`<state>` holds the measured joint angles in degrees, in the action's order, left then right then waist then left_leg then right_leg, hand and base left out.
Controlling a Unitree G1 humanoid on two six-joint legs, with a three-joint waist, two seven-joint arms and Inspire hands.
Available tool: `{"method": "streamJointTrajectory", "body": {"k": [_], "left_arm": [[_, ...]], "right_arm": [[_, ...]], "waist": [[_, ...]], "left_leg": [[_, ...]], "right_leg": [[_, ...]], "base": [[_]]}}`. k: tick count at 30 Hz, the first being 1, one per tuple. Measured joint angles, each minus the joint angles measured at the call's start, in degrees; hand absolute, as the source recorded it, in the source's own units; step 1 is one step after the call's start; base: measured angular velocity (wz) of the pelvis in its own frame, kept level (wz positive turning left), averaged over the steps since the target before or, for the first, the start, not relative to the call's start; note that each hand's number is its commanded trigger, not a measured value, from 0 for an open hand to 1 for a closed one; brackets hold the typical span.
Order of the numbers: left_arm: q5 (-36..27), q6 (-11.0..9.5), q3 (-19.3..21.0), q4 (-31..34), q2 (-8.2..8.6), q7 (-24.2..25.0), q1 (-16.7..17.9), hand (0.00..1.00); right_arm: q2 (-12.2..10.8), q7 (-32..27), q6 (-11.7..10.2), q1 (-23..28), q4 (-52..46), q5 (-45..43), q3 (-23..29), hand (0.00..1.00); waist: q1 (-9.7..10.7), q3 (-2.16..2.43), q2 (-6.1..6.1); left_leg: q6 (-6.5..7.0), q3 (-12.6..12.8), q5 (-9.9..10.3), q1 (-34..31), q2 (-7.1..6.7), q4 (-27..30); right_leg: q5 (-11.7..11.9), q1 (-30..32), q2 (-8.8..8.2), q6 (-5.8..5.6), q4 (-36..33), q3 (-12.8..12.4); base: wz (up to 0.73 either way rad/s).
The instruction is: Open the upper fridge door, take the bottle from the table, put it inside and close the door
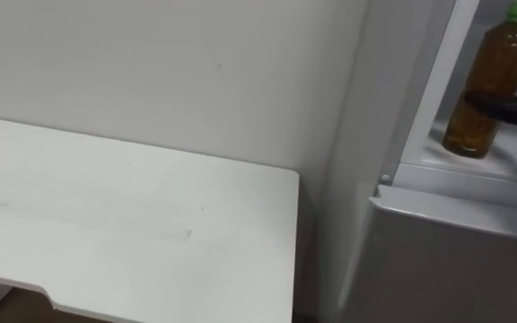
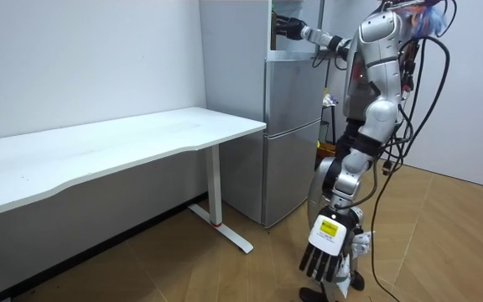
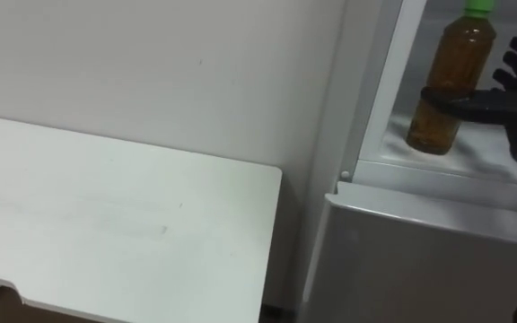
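tea bottle (image 3: pixel 451 63) is upright on the shelf (image 3: pixel 478 161) of the upper fridge compartment, upper right of frame. right hand (image 3: pixel 503 103) has its thumb hooked across the bottle front, other fingers splayed behind. left hand (image 2: pixel 325 252) hangs slack, low in the room view. Looks like the release step: confirm the base sits flat, uncurl the thumb first, pull straight back without clipping the bottle.

Bright, even room light flattens the white tabletop (image 1: pixel 151 215); beside the right hand (image 3: pixel 510 103), the fridge (image 3: pixel 438 256) interior glows pale behind the amber bottle (image 3: pixel 447 81).
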<state>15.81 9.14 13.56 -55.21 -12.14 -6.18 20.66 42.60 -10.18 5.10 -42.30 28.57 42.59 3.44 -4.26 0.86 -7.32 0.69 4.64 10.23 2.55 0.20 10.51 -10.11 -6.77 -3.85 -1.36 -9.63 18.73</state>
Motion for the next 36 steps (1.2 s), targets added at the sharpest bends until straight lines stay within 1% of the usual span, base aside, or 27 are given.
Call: {"method": "streamJointTrajectory", "body": {"k": [2,4,8,9,10,12,14,16,17,18,20,22,23,24,25,26,28,30,32,33,34,35,36], "left_arm": [[0.0,-0.1,0.0,-0.2,0.12,-0.7,0.1,0.00],[-0.1,-0.2,-0.1,-0.3,0.20,-1.2,-0.1,0.00],[-0.2,-1.2,-0.2,-0.5,0.45,-2.4,-0.1,0.00],[-0.2,-1.4,-0.3,-0.6,0.67,-2.6,0.1,0.00],[-0.4,-1.6,-0.3,-0.6,0.97,-3.1,0.2,0.00],[-0.6,-2.0,-0.3,-0.5,1.51,-3.6,0.0,0.00],[-0.6,-2.5,-0.6,-0.4,1.95,-4.2,0.0,0.00],[-0.6,-2.7,-1.5,-0.6,2.31,-4.6,0.1,0.00],[-0.6,-2.7,-1.5,-0.7,2.45,-4.6,0.0,0.00],[-0.5,-2.9,-1.6,-1.1,2.63,-4.7,-0.3,0.00],[-0.5,-3.0,-2.1,-1.9,2.66,-4.7,-1.2,0.00],[-0.6,-3.3,-3.2,-2.4,2.61,-4.7,-1.2,0.00],[-0.6,-3.3,-3.4,-2.4,2.62,-4.7,-1.2,0.00],[-0.7,-3.3,-4.2,-2.5,2.61,-4.7,-1.2,0.00],[-1.4,-3.5,-5.0,-2.8,2.64,-4.7,-1.3,0.00],[-1.9,-3.5,-5.3,-2.9,2.72,-4.7,-1.3,0.00],[-2.8,-3.9,-5.8,-2.9,3.00,-4.7,-1.1,0.00],[-2.7,-4.5,-5.7,-3.3,3.10,-4.8,-1.0,0.00],[-2.7,-4.7,-5.7,-3.7,3.12,-4.8,-1.0,0.00],[-2.6,-5.0,-5.6,-4.0,3.18,-4.8,-1.0,0.00],[-2.6,-5.5,-5.3,-4.6,3.30,-4.9,-1.1,0.00],[-2.6,-5.6,-5.3,-4.7,3.31,-4.9,-1.1,0.00],[-2.6,-5.8,-5.3,-4.9,3.35,-4.8,-1.1,0.00]], "right_arm": [[0.0,-1.7,-0.1,1.3,-3.0,0.1,0.5,0.00],[-0.1,-3.1,-0.2,3.2,-7.3,0.1,0.6,0.00],[-0.5,-4.9,-0.4,6.3,-12.4,-0.4,0.6,0.00],[-1.1,-5.8,-0.5,7.4,-14.5,-1.3,0.7,0.00],[-1.9,-6.4,-1.0,8.5,-16.6,-4.0,0.7,0.00],[-2.7,-7.3,-1.8,10.4,-19.5,-7.4,0.7,0.00],[-3.3,-8.5,-1.9,12.4,-22.7,-10.5,0.7,0.00],[-5.5,-10.1,-2.0,13.9,-26.9,-14.2,0.7,0.00],[-5.9,-10.5,-2.1,14.2,-27.8,-14.6,0.7,0.00],[-7.0,-11.1,-2.1,14.6,-29.5,-15.2,1.1,0.00],[-8.5,-12.1,-3.2,15.7,-32.1,-15.7,2.2,0.00],[-10.7,-13.4,-4.7,17.5,-34.7,-18.0,2.5,0.00],[-11.1,-13.6,-5.1,18.1,-35.5,-18.2,2.5,0.00],[-11.7,-14.0,-5.6,19.7,-37.3,-18.1,2.5,0.00],[-12.3,-14.1,-5.9,21.3,-39.2,-18.0,2.5,0.00],[-12.7,-14.1,-6.2,21.9,-39.8,-17.8,2.5,0.00],[-13.8,-13.6,-7.0,24.7,-42.1,-15.8,2.5,0.00],[-14.4,-13.0,-7.0,26.7,-43.9,-14.0,2.5,0.00],[-14.6,-12.6,-7.0,28.4,-45.9,-11.5,2.6,0.00],[-14.7,-12.0,-7.1,29.4,-47.1,-9.9,3.1,0.00],[-15.7,-11.1,-7.6,30.5,-48.3,-7.7,4.0,0.00],[-16.5,-10.8,-7.9,31.0,-48.9,-6.4,4.5,0.00],[-18.0,-10.7,-9.0,32.2,-50.0,-4.3,5.2,0.00]], "waist": [[-0.2,-0.16,0.20],[0.1,-0.36,0.32],[0.6,-0.43,0.32],[0.6,-0.49,0.46],[0.8,-0.57,0.57],[0.8,-0.69,0.74],[0.7,-0.73,0.89],[0.8,-0.69,1.07],[0.8,-0.69,1.11],[1.1,-0.71,1.28],[0.9,-0.85,1.66],[0.8,-0.91,2.14],[0.8,-1.08,2.45],[0.8,-1.14,2.73],[1.0,-1.04,3.26],[1.0,-0.98,3.55],[1.0,-0.69,4.42],[1.0,-0.65,4.62],[1.2,-0.63,4.53],[1.4,-0.64,4.37],[1.3,-0.64,4.22],[1.3,-0.64,4.15],[1.5,-0.73,4.21]], "left_leg": [[0.00,0.1,0.0,0.1,0.02,-0.2],[0.00,0.1,0.0,0.1,0.07,-0.2],[0.00,0.4,0.0,0.1,0.08,-0.3],[0.00,0.8,0.0,0.2,0.13,-0.3],[0.00,0.9,0.0,0.1,0.13,-0.2],[0.02,0.9,0.0,0.1,0.14,-0.3],[0.02,0.9,0.0,0.1,0.09,-0.4],[0.02,1.2,0.0,0.0,0.10,-0.5],[0.02,1.3,0.0,0.0,0.11,-0.5],[0.02,1.3,0.0,0.1,0.13,-0.4],[0.02,1.3,0.0,0.2,0.12,-0.3],[0.03,1.6,0.0,0.6,0.22,-0.2],[0.03,1.6,0.0,0.7,0.34,-0.2],[0.03,1.6,0.0,0.9,0.52,-0.3],[0.04,1.6,0.0,1.0,0.52,-0.4],[0.04,1.7,0.0,1.1,0.52,-0.5],[0.04,2.3,0.0,1.5,0.60,-0.9],[0.01,3.2,0.0,2.0,0.85,-1.3],[-0.11,3.4,0.1,2.1,0.98,-1.3],[-0.21,4.0,0.2,2.2,1.11,-1.3],[-0.29,4.4,0.2,2.2,1.16,-1.3],[-0.33,4.5,0.3,2.2,1.16,-1.3],[-0.39,4.5,0.3,2.1,1.16,-1.2]], "right_leg": [[0.0,-0.1,0.04,0.00,0.0,-0.1],[0.0,-0.1,0.09,0.00,0.1,-0.3],[0.0,0.1,0.11,0.00,0.1,-0.9],[0.0,0.2,0.16,0.07,0.0,-1.3],[0.1,0.3,0.14,0.10,0.0,-1.3],[0.1,0.4,0.06,0.11,0.0,-1.3],[0.1,0.5,0.05,0.11,0.0,-1.4],[0.1,0.7,0.16,0.11,-0.1,-1.5],[0.1,0.8,0.16,0.11,-0.1,-1.5],[0.1,0.8,0.16,0.12,-0.1,-1.4],[0.1,0.7,0.14,0.13,0.0,-1.5],[0.1,0.5,0.11,0.13,-0.1,-1.8],[0.1,0.4,0.10,0.13,0.0,-1.8],[0.1,0.3,0.07,0.13,-0.1,-1.6],[0.1,0.3,0.05,0.13,-0.1,-1.7],[0.1,0.3,0.06,0.13,-0.1,-2.0],[0.1,0.3,0.15,0.13,-0.2,-2.9],[0.1,0.3,0.31,0.15,-0.2,-3.3],[0.1,0.2,0.52,0.18,-0.2,-4.1],[0.1,0.3,0.65,0.23,-0.2,-4.6],[0.3,0.4,0.80,0.43,-0.1,-4.7],[0.3,0.4,0.85,0.49,-0.1,-4.7],[0.3,0.5,0.92,0.54,-0.1,-4.7]], "base": [[-0.03],[0.00],[-0.04],[-0.11],[-0.10],[0.00],[-0.02],[-0.06],[-0.04],[0.00],[0.00],[-0.04],[0.00],[0.00],[0.00],[-0.08],[-0.14],[-0.21],[-0.16],[-0.16],[-0.18],[-0.13],[-0.04]]}}
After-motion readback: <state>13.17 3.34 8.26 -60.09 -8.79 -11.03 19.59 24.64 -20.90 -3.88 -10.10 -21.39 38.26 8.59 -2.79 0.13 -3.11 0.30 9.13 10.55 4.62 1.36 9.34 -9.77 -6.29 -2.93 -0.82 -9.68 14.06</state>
